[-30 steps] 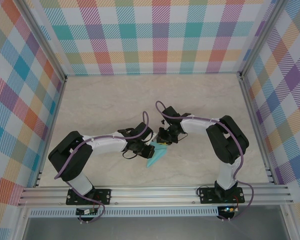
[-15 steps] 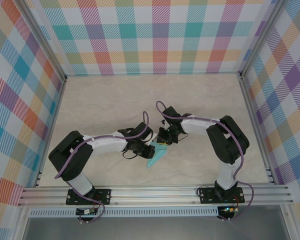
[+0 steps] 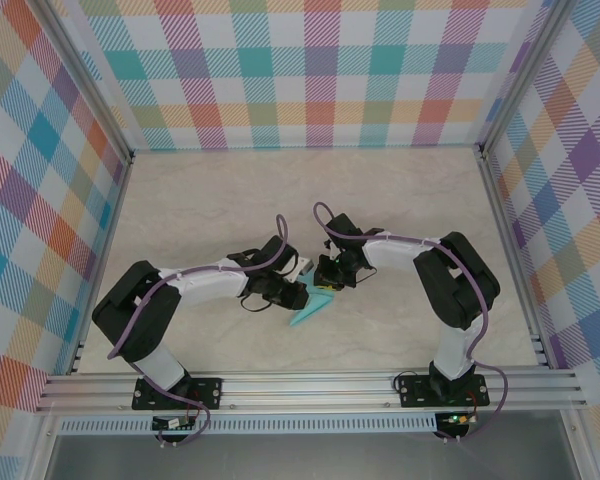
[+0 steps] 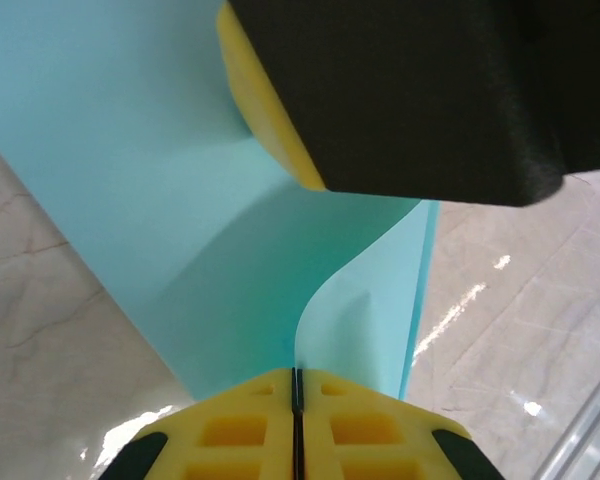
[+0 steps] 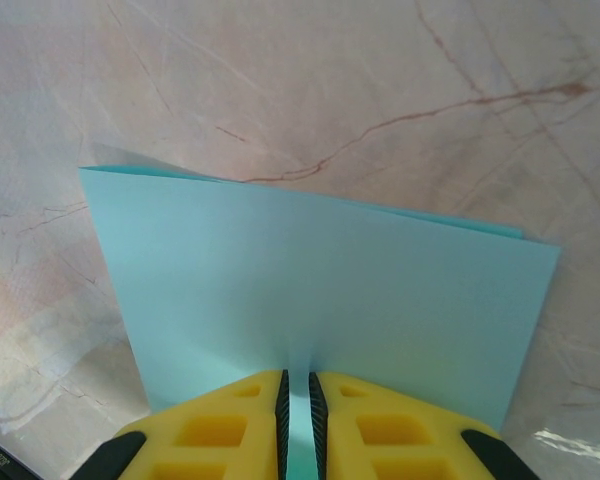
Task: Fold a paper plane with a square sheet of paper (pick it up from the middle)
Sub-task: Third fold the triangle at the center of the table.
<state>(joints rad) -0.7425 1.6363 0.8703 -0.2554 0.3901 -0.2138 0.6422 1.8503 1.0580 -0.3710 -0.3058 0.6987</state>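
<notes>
1. The sheet of paper [image 3: 309, 312], turquoise and already folded into layers, is sitting near the middle of the table [image 3: 200, 210], a little toward the near edge; in the top view it is showing as a narrow wedge between the two arms' tips, its point aiming down and to the left.
2. The left gripper [image 4: 295, 385] is pinching the sheet's edge; its yellow pads are pressing together with only the thin paper between them; just ahead of them one layer is curling up in a soft wave.
3. The right gripper [image 5: 298, 388] is not gripping the sheet; its jaws are standing narrow, a strip of turquoise showing in the slit between them; ahead of it the paper is spreading out broad and smooth, a second layer peeking out along the far edge.
4. In the left wrist view, the right gripper's black finger is reaching in from above, its yellow pad [image 4: 265, 110] touching the upper part of the sheet.
5. Whether the paper is resting on the marble-patterned surface or hanging just above it, I cannot tell.
</notes>
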